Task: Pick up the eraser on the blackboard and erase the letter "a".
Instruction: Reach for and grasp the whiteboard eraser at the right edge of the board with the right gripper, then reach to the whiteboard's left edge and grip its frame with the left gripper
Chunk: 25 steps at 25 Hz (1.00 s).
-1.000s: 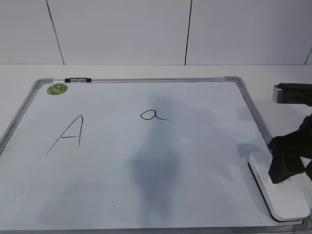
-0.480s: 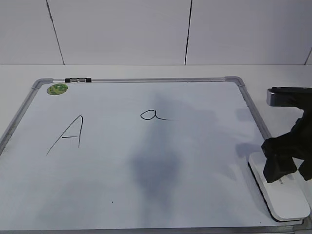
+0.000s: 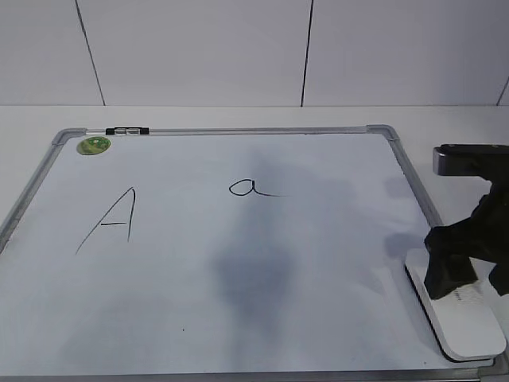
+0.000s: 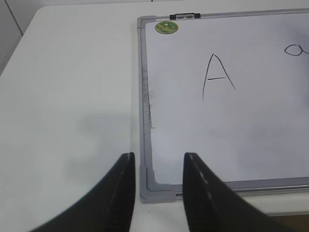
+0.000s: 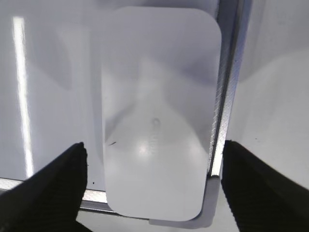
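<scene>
Straddling the white rounded oblong plastic eraser (image 5: 157, 116) w/ right hand (image 5: 152, 186) spread wide, nothing clamped yet.
Eraser lies flat directly below the hand, in near corner of the grey-framed white blackboard (image 3: 238, 278), beside its frame rail. Looks light, stiff, smooth, prob. slippery; take it across the long sides, mid-length. Left hand (image 4: 158, 186) apart, empty, above the board's other near corner.

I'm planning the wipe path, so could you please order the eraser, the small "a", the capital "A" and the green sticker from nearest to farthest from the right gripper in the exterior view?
1. eraser, under the right gripper
2. small "a", board centre
3. capital "A", left
4. green sticker, far-left corner
</scene>
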{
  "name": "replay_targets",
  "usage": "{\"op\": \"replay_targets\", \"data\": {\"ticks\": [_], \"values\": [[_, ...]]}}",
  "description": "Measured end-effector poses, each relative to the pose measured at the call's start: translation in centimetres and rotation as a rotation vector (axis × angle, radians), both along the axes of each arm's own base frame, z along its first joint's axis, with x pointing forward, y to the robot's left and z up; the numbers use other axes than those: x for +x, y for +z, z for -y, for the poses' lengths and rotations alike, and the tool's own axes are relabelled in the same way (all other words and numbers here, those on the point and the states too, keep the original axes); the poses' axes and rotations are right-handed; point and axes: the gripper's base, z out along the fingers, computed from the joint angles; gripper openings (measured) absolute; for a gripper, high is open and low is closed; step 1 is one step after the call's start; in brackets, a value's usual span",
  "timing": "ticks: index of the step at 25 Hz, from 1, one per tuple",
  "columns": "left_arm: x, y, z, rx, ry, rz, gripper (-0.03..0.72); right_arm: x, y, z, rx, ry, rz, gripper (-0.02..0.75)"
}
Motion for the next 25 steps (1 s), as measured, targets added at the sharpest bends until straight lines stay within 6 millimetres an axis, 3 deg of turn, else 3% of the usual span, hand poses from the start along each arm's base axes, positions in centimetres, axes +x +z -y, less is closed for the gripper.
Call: {"op": "replay_targets", "data": {"ticks": [18, 25], "values": [[0.0, 0.0, 0.0, 0.0, 0.0, 0.0, 0.236, 0.6, -0.9, 0.1, -0.022, 0.011, 0.003, 0.673], [0.0, 0.0, 0.0, 0.0, 0.0, 0.0, 0.236, 0.9, -2.1, 0.0, -0.028, 0.009, -0.04, 0.673]]}}
